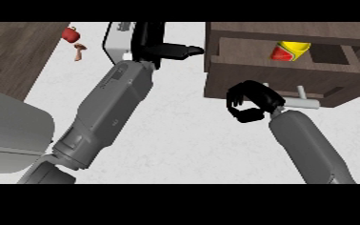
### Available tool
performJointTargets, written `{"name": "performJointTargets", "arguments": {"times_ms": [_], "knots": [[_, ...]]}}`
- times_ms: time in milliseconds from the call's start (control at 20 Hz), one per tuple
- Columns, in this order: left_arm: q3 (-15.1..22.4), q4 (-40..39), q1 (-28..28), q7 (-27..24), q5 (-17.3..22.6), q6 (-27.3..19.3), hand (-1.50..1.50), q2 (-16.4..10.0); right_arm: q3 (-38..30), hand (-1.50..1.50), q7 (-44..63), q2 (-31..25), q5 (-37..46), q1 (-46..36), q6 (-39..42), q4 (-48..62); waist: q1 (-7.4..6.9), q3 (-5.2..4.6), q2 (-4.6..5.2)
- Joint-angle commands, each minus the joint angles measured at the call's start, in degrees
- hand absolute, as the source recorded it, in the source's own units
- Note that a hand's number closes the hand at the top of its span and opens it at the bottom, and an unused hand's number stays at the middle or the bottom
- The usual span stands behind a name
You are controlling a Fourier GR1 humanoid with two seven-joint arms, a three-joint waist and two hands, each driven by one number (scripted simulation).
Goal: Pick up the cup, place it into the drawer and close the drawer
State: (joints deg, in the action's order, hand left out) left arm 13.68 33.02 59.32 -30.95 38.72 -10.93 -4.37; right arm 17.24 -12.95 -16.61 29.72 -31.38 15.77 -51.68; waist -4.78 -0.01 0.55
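My right hand (247,104) is closed on nothing, its black fingers curled in toward the palm. It sits at the lower left corner of the drawer (246,74), overlapping the bottom edge of the dark wooden front. I cannot tell whether it touches the wood. The pale handle (305,103) juts from that front behind my right hand, with only its right part showing.

The drawer stands open, and the cup (290,51), yellow and red, is inside it near the middle of its width, close to the back wall. The front panel lies between the cup and my right hand.

Left of the drawer's side edge a wide stretch of white counter (186,128) runs down between my two forearms.

My left hand (149,40) is up near the far edge, open, fingers straight and the thumb pointing right toward the drawer's corner, with a gap of counter between them. It lies over the right side of a white and grey box (115,40).

Further left a small red thing (70,33) and a small brown one (79,52) lie near each other, just beside the slanting edge of a dark wooden surface (28,52). A grey rounded shape (21,128) fills the lower left.
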Motion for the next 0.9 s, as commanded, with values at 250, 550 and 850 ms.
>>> {"name": "performJointTargets", "arguments": {"times_ms": [250, 550, 850], "knots": [[0.5, 6.2, -7.4, 1.0, 0.5, 6.0, -1.50, -5.0, -10.9, 1.50, -11.0, -2.7, -2.9, -13.9, -6.3, 19.2, -3.09, 0.30, 0.97], [0.9, 8.3, -9.3, 2.4, 0.4, 7.3, -1.50, -6.6, -16.2, 1.50, -8.7, -5.7, -5.2, -21.2, -7.9, 24.4, -4.71, 0.31, 1.54], [1.6, 9.9, -10.5, 3.0, 0.7, 8.6, -1.50, -6.3, -18.3, 1.50, -7.2, -7.8, -7.7, -23.4, -5.8, 23.7, -6.36, 0.26, 1.89]]}}
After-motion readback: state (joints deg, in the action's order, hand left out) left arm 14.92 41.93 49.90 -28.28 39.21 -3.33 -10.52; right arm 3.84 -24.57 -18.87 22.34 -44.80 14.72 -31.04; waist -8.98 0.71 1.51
